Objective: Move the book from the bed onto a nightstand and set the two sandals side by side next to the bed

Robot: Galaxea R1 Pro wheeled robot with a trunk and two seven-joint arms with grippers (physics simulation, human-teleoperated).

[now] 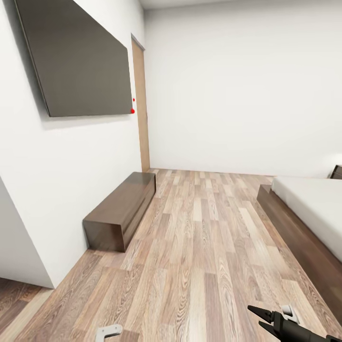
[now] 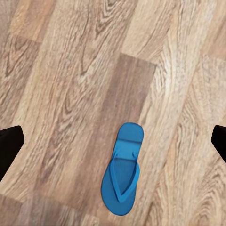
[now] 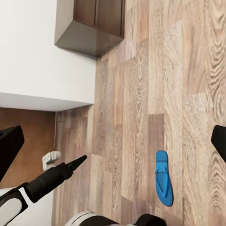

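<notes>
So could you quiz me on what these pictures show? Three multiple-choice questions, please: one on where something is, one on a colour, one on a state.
1. Where does the sandal lie?
A. On the bed
B. On the wood-plank floor
C. On the long low cabinet

2. What colour is the sandal?
A. Bright blue
B. Red
C. White

3. How do the left gripper's fingers stand in the left wrist view?
A. Shut on the sandal
B. Pressed together with nothing between them
C. Spread apart, holding nothing

Answers:
1. B: it lies flat on the floor, seen in both wrist views.
2. A: sole and strap are blue.
3. C: the left gripper has one dark finger at each edge of the picture, and the sandal lies on the floor between them.
</notes>
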